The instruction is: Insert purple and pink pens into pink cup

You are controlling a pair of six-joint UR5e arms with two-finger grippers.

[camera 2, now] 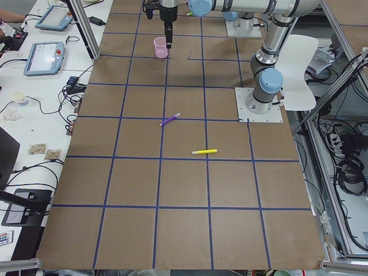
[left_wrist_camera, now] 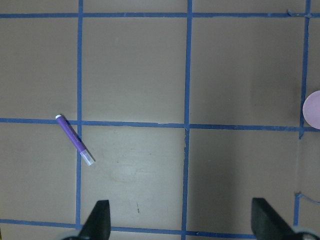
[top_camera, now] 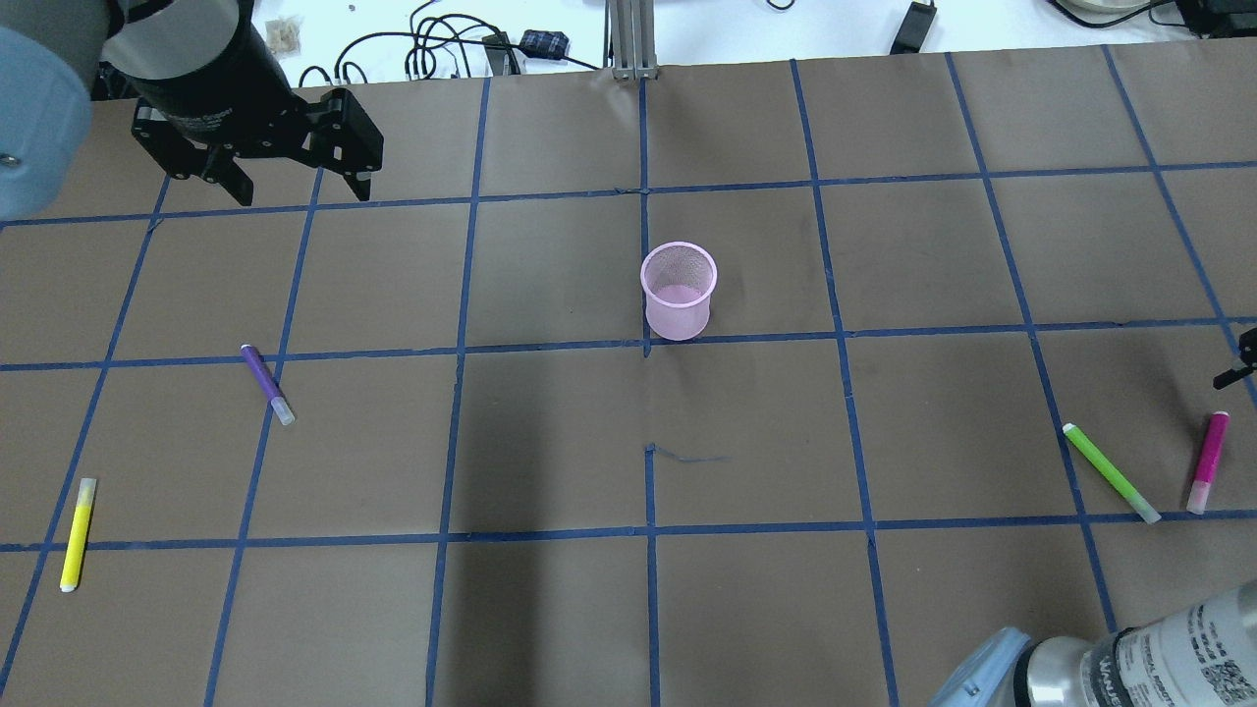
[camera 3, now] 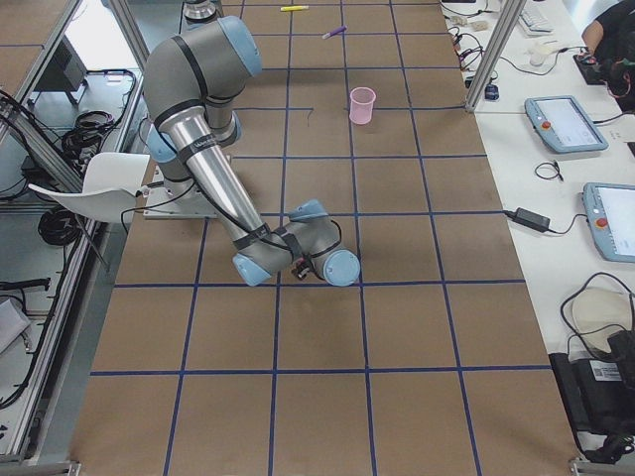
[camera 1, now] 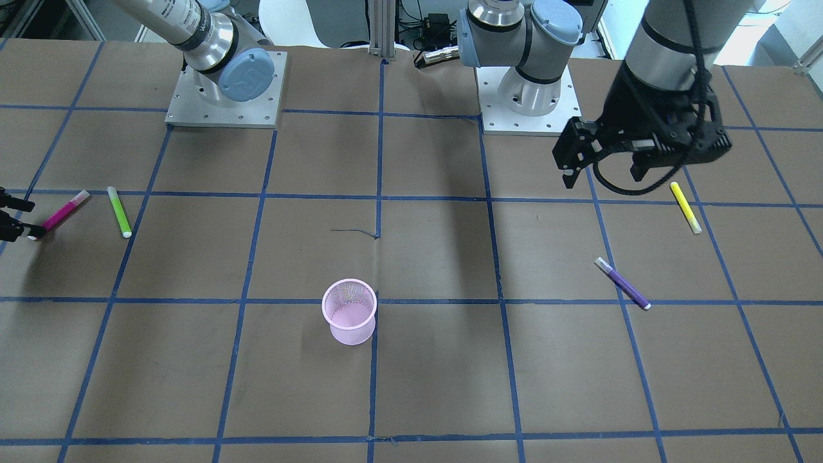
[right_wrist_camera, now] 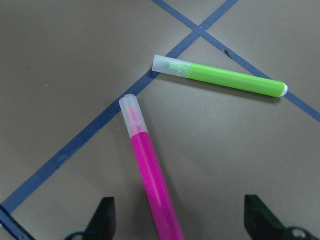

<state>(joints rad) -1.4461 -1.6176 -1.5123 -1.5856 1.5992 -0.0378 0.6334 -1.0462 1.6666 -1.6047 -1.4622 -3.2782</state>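
Note:
The pink mesh cup point(camera 1: 349, 312) stands upright mid-table; it also shows in the overhead view point(top_camera: 678, 292). The purple pen point(camera 1: 622, 283) lies flat on the robot's left side, also in the overhead view point(top_camera: 267, 384) and the left wrist view point(left_wrist_camera: 75, 140). My left gripper point(camera 1: 602, 179) is open and empty, raised above the table away from the purple pen. The pink pen point(camera 1: 59, 214) lies at the robot's far right, also in the overhead view point(top_camera: 1208, 462). My right gripper point(right_wrist_camera: 180, 222) is open, low over the pink pen point(right_wrist_camera: 152, 185), which lies between its fingers.
A green pen point(camera 1: 119, 211) lies close beside the pink pen, also in the right wrist view point(right_wrist_camera: 220, 76). A yellow pen point(camera 1: 685, 207) lies near the left arm's base side. The two arm bases stand at the robot's edge of the table.

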